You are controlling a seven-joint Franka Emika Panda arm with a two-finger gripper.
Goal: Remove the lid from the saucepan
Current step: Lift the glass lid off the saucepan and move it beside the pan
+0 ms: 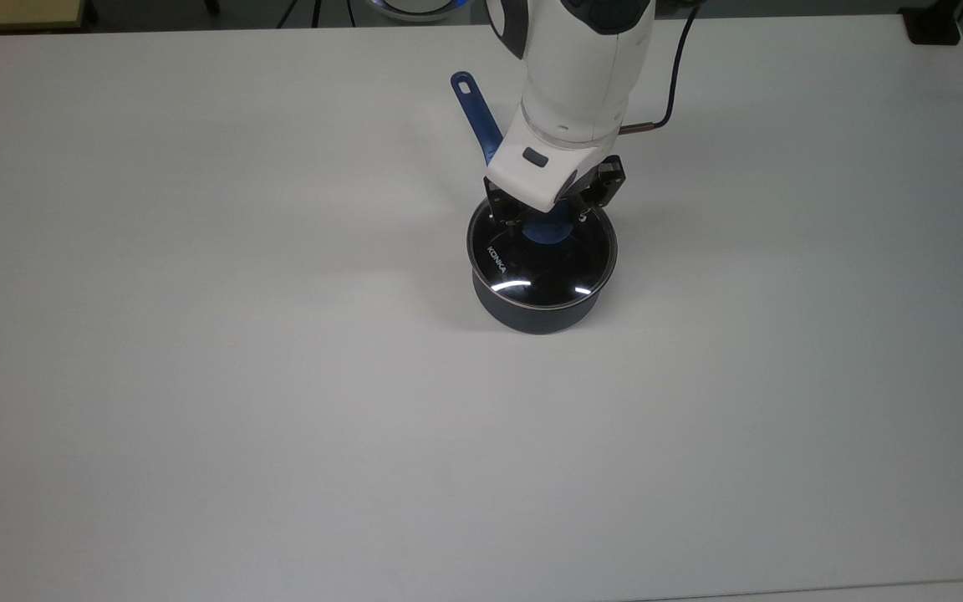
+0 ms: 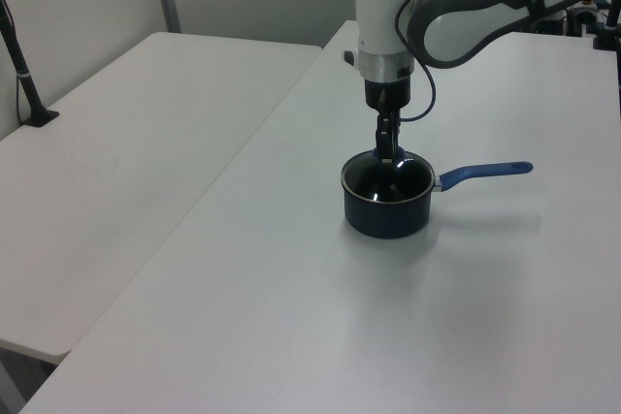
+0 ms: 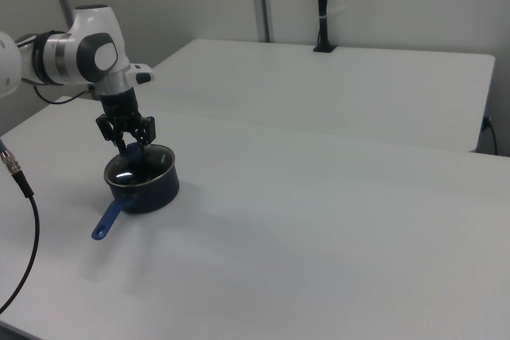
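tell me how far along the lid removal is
Done: the gripper has reached the lid and sits over its blue knob, one finger on either side in the top view. In hand: the grasp itself; I can't tell if the knob is clamped yet. Left: the lid looks seated on the saucepan, so lifting it off and setting it on the table remain.

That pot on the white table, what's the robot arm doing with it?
The gripper is down on the blue knob of the glass lid, one finger on either side of it. The lid sits on the saucepan, whose blue handle points toward the top view's top. The lift-off is not done yet.
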